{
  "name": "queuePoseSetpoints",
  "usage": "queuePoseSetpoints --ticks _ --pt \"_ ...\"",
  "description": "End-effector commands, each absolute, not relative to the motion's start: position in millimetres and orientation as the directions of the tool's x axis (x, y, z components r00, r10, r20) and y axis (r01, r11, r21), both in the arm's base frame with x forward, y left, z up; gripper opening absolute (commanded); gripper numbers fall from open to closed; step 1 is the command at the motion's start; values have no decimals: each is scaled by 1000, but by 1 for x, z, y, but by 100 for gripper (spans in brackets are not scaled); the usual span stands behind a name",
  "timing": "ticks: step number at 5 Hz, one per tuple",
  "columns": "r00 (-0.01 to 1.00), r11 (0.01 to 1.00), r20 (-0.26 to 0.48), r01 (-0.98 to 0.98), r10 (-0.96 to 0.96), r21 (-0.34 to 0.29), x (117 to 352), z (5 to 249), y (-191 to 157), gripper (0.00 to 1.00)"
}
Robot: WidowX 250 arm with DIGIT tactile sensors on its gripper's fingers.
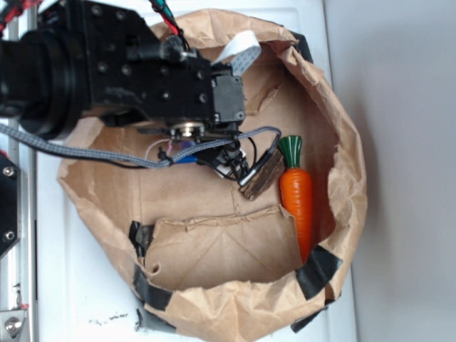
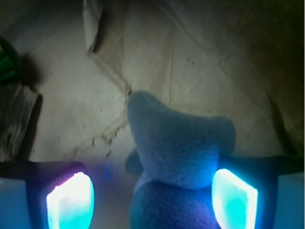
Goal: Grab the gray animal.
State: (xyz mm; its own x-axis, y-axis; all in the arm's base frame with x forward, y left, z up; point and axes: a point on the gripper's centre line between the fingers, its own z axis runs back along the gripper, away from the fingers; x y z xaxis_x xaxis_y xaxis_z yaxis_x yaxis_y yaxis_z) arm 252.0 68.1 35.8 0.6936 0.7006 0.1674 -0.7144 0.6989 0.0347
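A crumpled brown paper bag (image 1: 214, 249), rolled down into a shallow basin and patched with black tape at its rim, lies on a white tabletop (image 1: 85, 299); a pale grey wall runs along the bag's far side. Inside the bag, an orange plastic carrot with a green top (image 1: 297, 199) lies near the rim, a rough brown wood chunk (image 1: 261, 174) just beside it. The black gripper (image 2: 152, 195) hangs over the bag's floor with its glowing fingers (image 2: 69, 200) spread wide. Between them sits the soft gray plush animal with a broad flat felt ear (image 2: 178, 148); its body is very near one finger, though contact cannot be told.
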Motion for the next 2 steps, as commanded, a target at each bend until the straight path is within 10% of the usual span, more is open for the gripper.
queuePoseSetpoints --ticks 1,2 --pt "692 704 223 -709 687 33 259 24 69 62" --pt "682 696 229 -718 695 23 259 27 68 0"
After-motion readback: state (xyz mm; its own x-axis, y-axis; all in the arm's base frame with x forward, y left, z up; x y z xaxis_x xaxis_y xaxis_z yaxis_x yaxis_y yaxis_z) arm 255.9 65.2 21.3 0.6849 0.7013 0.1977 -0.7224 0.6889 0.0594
